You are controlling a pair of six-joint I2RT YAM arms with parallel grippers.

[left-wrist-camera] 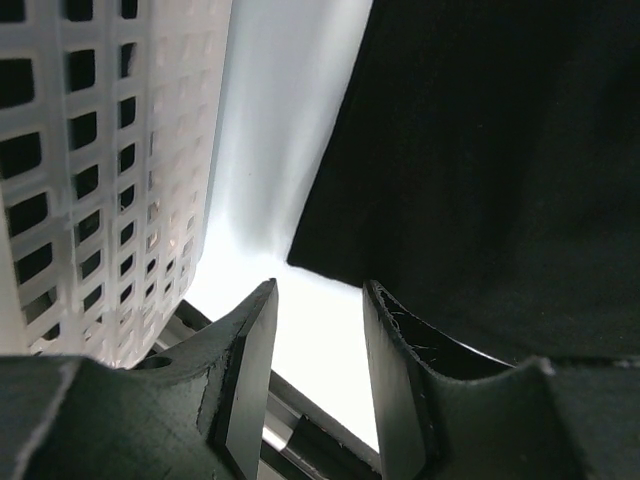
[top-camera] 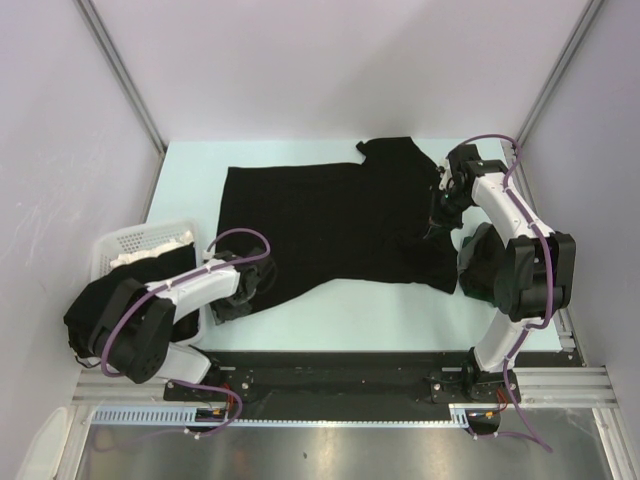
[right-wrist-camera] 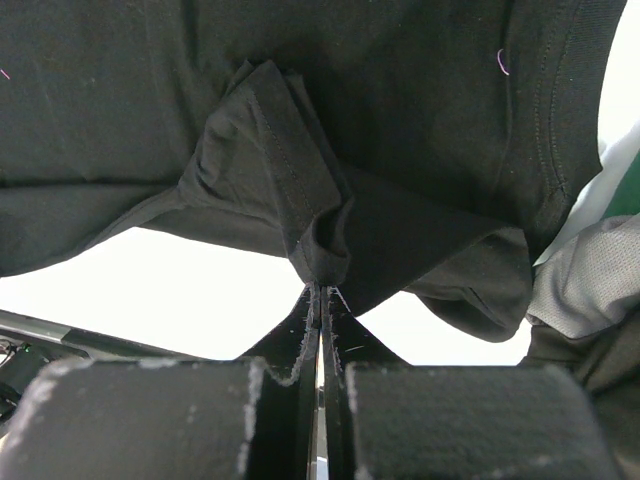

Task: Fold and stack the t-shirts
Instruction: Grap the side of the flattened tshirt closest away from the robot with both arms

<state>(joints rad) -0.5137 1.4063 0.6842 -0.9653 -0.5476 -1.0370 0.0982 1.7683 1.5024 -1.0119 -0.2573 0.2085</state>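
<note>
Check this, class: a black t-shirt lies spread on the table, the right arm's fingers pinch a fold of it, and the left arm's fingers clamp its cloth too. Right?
Not quite. The left arm's fingers stand open, holding nothing, near the t-shirt's corner; the left wrist view shows it. The shirt does lie spread on the table, a fold pinched by the right arm's fingers.

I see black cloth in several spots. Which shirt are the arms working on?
Start at the pale table. The t-shirt lies spread across its middle. Unlike the black cloth heaped at the white basket on the left, it is opened out flat, and the right gripper is pinching a fold of it.
</note>
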